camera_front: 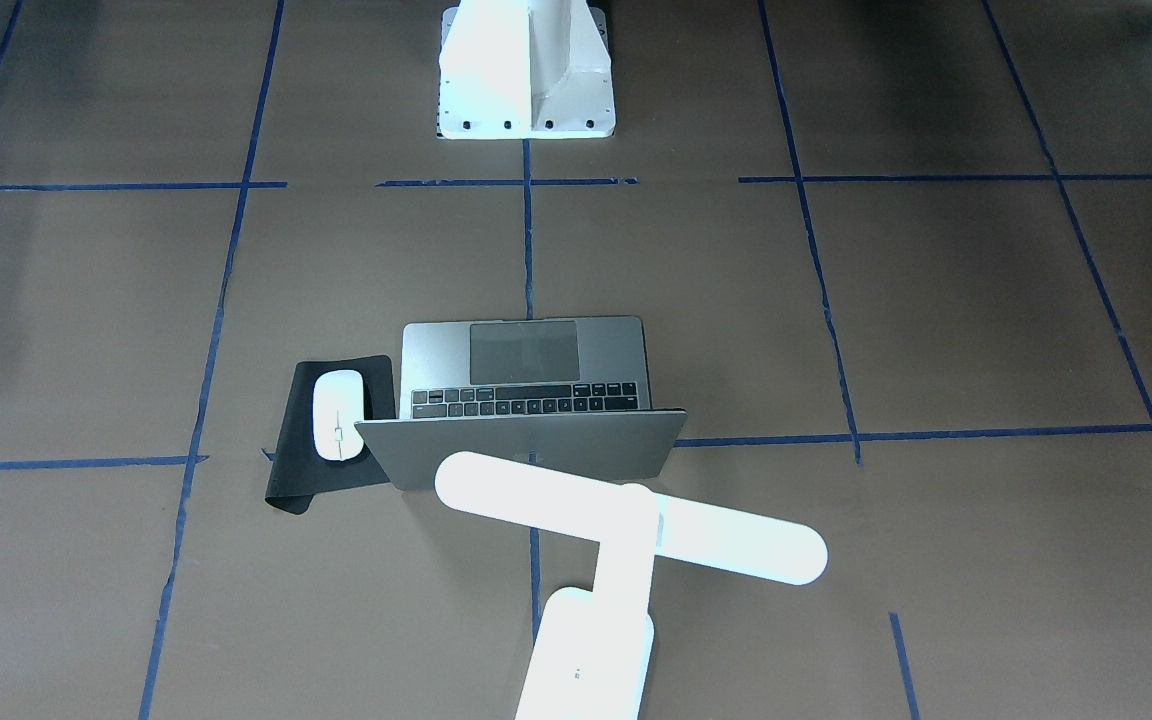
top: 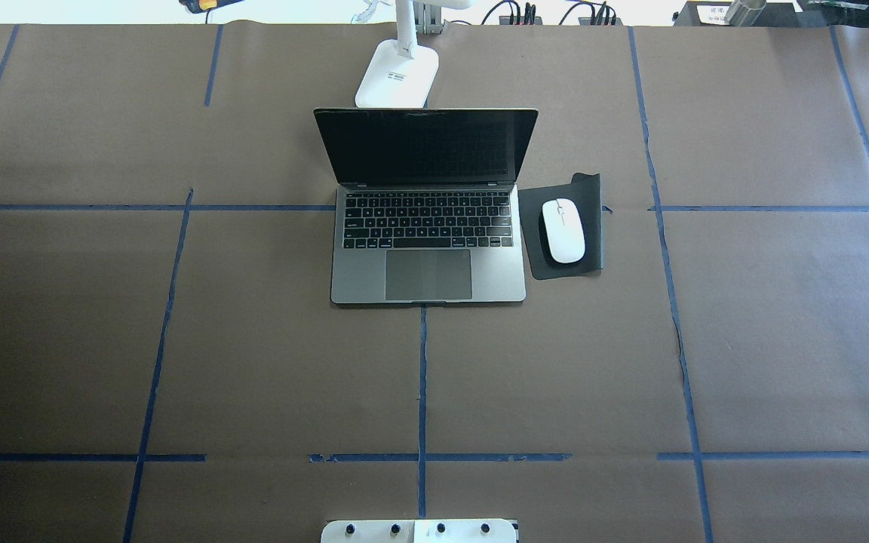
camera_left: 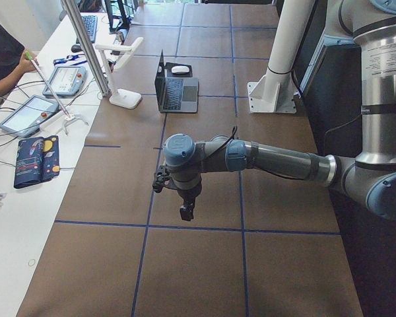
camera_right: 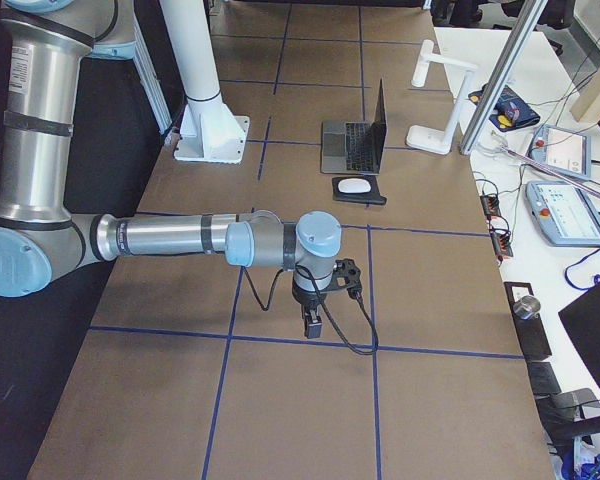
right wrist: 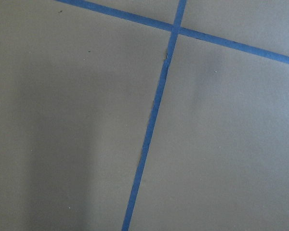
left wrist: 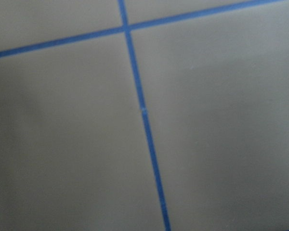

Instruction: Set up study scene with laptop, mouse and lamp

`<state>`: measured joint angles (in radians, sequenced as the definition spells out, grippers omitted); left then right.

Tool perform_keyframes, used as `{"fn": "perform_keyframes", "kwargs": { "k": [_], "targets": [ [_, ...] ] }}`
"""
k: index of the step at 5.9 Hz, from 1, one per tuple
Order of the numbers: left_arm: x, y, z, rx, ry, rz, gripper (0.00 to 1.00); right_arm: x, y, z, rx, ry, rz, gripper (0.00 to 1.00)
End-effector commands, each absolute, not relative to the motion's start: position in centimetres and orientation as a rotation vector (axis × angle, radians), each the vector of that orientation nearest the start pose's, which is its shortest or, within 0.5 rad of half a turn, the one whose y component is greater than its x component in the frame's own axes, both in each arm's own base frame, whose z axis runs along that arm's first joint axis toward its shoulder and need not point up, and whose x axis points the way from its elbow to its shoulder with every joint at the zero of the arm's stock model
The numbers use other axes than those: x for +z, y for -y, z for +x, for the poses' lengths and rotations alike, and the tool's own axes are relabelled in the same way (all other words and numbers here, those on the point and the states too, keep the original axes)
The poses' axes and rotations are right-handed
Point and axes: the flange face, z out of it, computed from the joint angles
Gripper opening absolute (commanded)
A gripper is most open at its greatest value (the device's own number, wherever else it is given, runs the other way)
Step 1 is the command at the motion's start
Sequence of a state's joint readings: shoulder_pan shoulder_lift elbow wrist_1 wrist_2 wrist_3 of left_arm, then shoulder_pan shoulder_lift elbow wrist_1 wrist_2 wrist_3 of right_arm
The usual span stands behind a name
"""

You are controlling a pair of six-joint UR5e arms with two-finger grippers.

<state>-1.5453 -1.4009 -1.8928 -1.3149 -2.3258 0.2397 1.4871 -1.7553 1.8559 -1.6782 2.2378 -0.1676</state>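
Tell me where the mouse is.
In the overhead view the mouse lies on the black pad, just right of the open laptop.

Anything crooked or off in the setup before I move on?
Two small things. The black flexible pad under the small white oval mouse has its far corner curled up off the brown table. The bar of the bright white T-shaped lamp sits skewed to the lid of the open slim grey laptop.
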Motion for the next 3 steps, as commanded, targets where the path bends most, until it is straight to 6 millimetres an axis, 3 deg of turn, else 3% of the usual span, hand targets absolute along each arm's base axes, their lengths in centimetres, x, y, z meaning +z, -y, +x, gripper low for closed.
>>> {"fn": "perform_keyframes", "kwargs": {
  "k": [1, 3],
  "targets": [
    [61.4, 38.5, -5.6, 0.203, -0.751, -0.038, 1.0, 59.9, 41.1, 4.8, -0.22, 0.654, 0.003, 1.0],
    [62.3, 39.1, -5.5, 0.2, -0.76, -0.051, 1.0, 58.5, 41.3, 5.7, -0.195, 0.683, 0.037, 1.0]
  ]
}}
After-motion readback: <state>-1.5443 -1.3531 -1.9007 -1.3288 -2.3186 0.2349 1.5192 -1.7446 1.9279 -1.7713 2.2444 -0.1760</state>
